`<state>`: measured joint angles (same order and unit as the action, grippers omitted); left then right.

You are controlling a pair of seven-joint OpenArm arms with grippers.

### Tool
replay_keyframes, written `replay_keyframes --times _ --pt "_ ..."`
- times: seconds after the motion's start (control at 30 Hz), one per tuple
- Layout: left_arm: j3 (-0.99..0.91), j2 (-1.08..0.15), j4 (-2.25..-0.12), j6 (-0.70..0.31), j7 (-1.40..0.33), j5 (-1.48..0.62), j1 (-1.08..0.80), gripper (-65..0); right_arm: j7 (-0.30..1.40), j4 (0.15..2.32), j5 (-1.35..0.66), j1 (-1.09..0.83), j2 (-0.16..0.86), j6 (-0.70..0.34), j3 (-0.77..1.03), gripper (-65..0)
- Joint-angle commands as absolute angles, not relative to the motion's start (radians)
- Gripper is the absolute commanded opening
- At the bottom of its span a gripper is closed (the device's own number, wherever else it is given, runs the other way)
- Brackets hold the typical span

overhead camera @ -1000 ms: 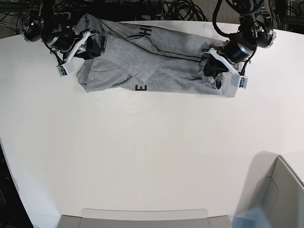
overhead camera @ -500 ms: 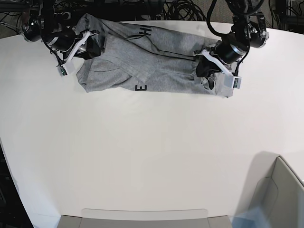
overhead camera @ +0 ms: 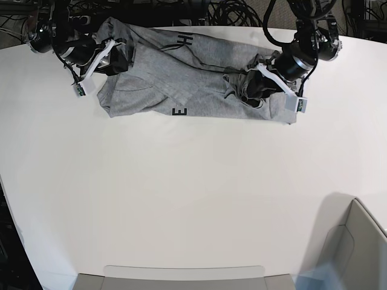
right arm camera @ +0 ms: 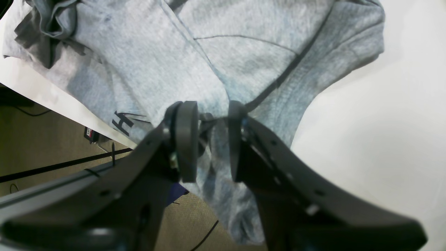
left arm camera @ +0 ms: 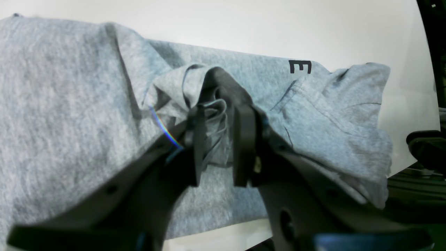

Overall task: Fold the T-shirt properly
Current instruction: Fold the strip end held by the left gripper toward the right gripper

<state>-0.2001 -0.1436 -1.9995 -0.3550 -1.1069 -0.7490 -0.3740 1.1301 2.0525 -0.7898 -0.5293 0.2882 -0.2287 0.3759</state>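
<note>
Here the T-shirt lies as a long grey band along the far edge of the white desk, with a black "H" at its far hem and an "E" on its near edge. Much of both arms is cut off at the top of the base view, and a tangle of cables beyond the desk is hard to sort out. At the near right corner a grey box-like shape is only partly in frame.

The left tool sits at the right end of the shirt. In its wrist view the jaws stand apart with a bunched ridge of cloth rising between them; whether the pads press it I cannot tell. The right tool is at the shirt's left end, jaws part-way open with a fold of cloth running between them; contact is unclear there too.

Compared with a second ago, the left tool has moved leftward along the shirt, and the cloth beside it is now heaped into dark wrinkles where it lay flatter. The right tool and the shirt's left end look unchanged.
</note>
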Motion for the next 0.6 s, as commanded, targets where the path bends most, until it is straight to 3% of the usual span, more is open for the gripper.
replay_keyframes --times 0.0,0.17,0.3,0.57 --pt "-0.209 -0.147 -2.015 -0.36 -1.093 -0.768 -0.374 -51.9 1.119 2.066 -0.808 -0.527 0.297 -0.231 0.381 -49.4" --pt "-0.32 -0.147 -2.015 -0.358 -1.086 -0.763 -0.372 -64.6 1.118 2.066 -0.808 -0.527 0.297 -0.231 0.381 -49.4" --pt "-0.367 -0.151 -1.954 -0.358 -1.086 -0.742 -0.364 -65.0 1.118 2.066 -0.808 -0.529 0.297 -0.231 0.381 -49.4" --pt "-0.182 -0.143 -1.928 -0.358 -1.063 -0.553 -0.331 -65.0 1.116 2.066 -0.812 -0.521 0.297 -0.231 0.381 -49.4"
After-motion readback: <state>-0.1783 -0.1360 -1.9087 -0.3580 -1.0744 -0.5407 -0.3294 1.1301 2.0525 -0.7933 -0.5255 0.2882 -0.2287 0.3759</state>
